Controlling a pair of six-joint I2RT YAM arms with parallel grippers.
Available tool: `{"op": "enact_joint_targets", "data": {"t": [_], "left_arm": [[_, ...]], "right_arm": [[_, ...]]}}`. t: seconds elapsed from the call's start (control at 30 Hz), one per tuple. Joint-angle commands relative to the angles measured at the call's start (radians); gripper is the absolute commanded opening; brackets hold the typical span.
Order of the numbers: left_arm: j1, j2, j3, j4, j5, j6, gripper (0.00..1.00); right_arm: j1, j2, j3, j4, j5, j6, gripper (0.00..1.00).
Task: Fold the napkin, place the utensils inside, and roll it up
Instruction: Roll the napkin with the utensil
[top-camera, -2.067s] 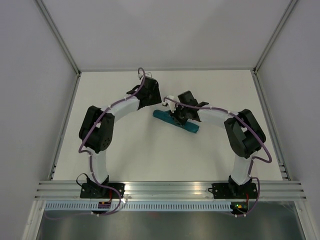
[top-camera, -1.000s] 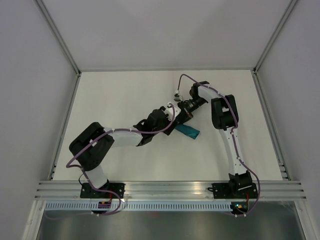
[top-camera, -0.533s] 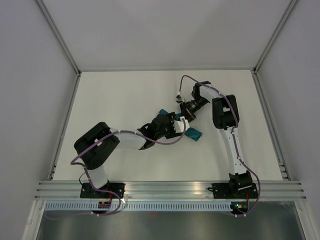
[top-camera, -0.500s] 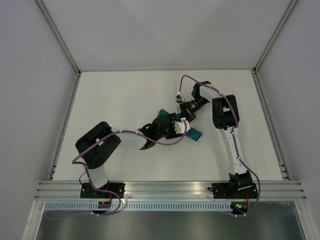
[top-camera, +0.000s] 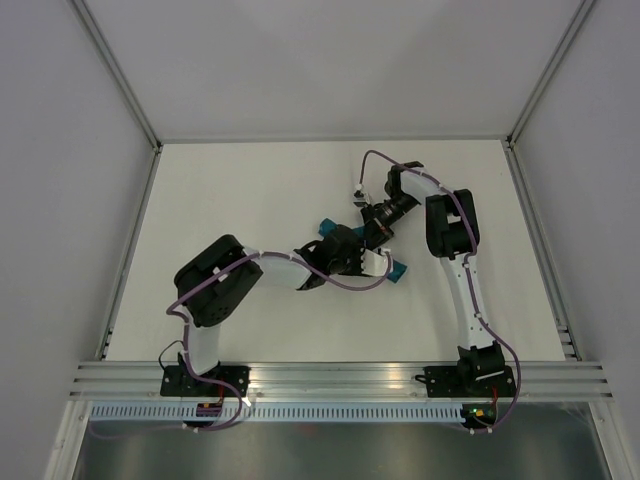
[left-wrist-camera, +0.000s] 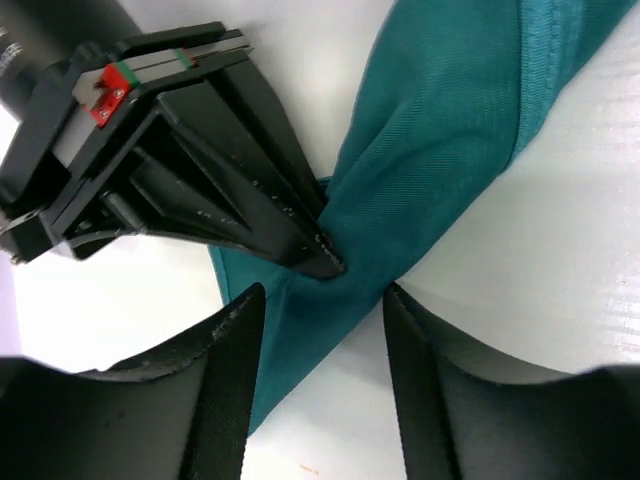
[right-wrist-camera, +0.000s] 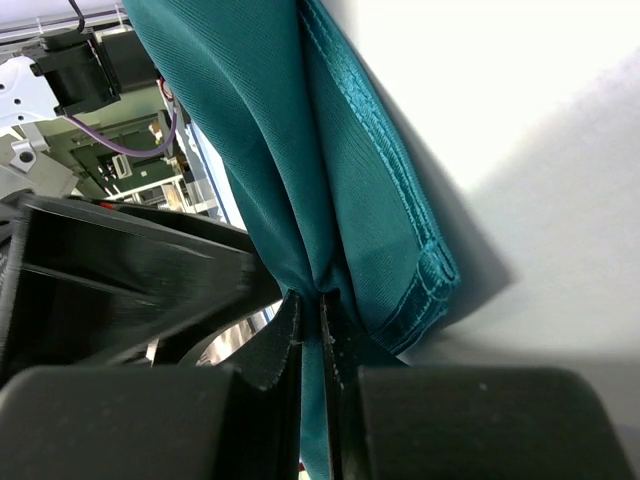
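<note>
Tightly, the right gripper (right-wrist-camera: 311, 322) pinched the bunched napkin (left-wrist-camera: 430, 150); the left gripper (left-wrist-camera: 322, 302) straddled it, fingers (left-wrist-camera: 225, 380) apart, both mostly hiding it from overhead.

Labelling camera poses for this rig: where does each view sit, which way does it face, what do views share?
Top external: above and behind the bases, looking down at the white table; left arm and right arm meet over the teal-green cloth napkin.
Left wrist: on the left arm, looking past the left gripper, fingers straddling the napkin.
Right wrist: looks along the right gripper, shut on the napkin.
Shared: each wrist view shows the other gripper.
</note>
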Motion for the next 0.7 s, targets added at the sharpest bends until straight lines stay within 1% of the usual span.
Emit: {"op": "enact_joint_targets", "data": {"t": [0.0, 0.03, 0.1, 0.13, 0.2, 0.23, 0.3, 0.33, 0.37, 0.47, 0.5, 0.53, 0.57, 0.6, 0.63, 0.67], "left_arm": [[0.013, 0.070, 0.082, -0.234, 0.095, 0.051, 0.55], [0.017, 0.075, 0.103, -0.255, 0.120, 0.040, 0.46], [0.019, 0.087, 0.111, -0.286, 0.134, 0.026, 0.37], [0.019, 0.092, 0.111, -0.294, 0.138, 0.023, 0.31], [0.020, 0.106, 0.117, -0.324, 0.150, 0.016, 0.26], [0.020, 0.112, 0.122, -0.340, 0.155, 0.014, 0.18], [0.022, 0.114, 0.135, -0.349, 0.163, 0.003, 0.12], [0.022, 0.112, 0.138, -0.378, 0.166, 0.000, 0.06], [0.022, 0.112, 0.143, -0.387, 0.172, 0.000, 0.03], [0.023, 0.107, 0.183, -0.469, 0.212, -0.038, 0.02], [0.026, 0.106, 0.210, -0.514, 0.229, -0.066, 0.02], [0.028, 0.106, 0.224, -0.539, 0.255, -0.083, 0.02], [0.030, 0.106, 0.237, -0.561, 0.269, -0.098, 0.02], [0.033, 0.107, 0.265, -0.587, 0.287, -0.122, 0.02], [0.033, 0.112, 0.282, -0.643, 0.316, -0.135, 0.02], [0.036, 0.114, 0.298, -0.665, 0.327, -0.158, 0.02]], "right_arm": [[-0.005, 0.067, -0.014, 0.080, 0.278, -0.099, 0.11], [-0.005, 0.067, -0.014, 0.081, 0.276, -0.102, 0.11], [-0.005, 0.068, -0.014, 0.080, 0.272, -0.100, 0.11], [-0.005, 0.068, -0.016, 0.080, 0.270, -0.106, 0.11], [-0.005, 0.065, -0.016, 0.077, 0.269, -0.111, 0.11], [-0.005, 0.064, -0.016, 0.077, 0.272, -0.114, 0.11], [-0.005, 0.056, -0.025, 0.083, 0.270, -0.119, 0.12], [-0.005, 0.039, -0.031, 0.095, 0.270, -0.116, 0.13], [-0.005, 0.029, -0.037, 0.103, 0.273, -0.116, 0.14], [-0.005, -0.054, -0.094, 0.188, 0.288, -0.075, 0.26], [-0.006, -0.118, -0.141, 0.223, 0.298, -0.053, 0.33], [-0.006, -0.154, -0.166, 0.262, 0.310, -0.033, 0.38], [-0.006, -0.190, -0.192, 0.344, 0.330, -0.013, 0.43], [-0.006, -0.267, -0.244, 0.383, 0.342, 0.028, 0.52], [-0.005, -0.305, -0.272, 0.427, 0.356, 0.054, 0.56], [-0.008, -0.344, -0.299, 0.514, 0.380, 0.083, 0.58]]}}
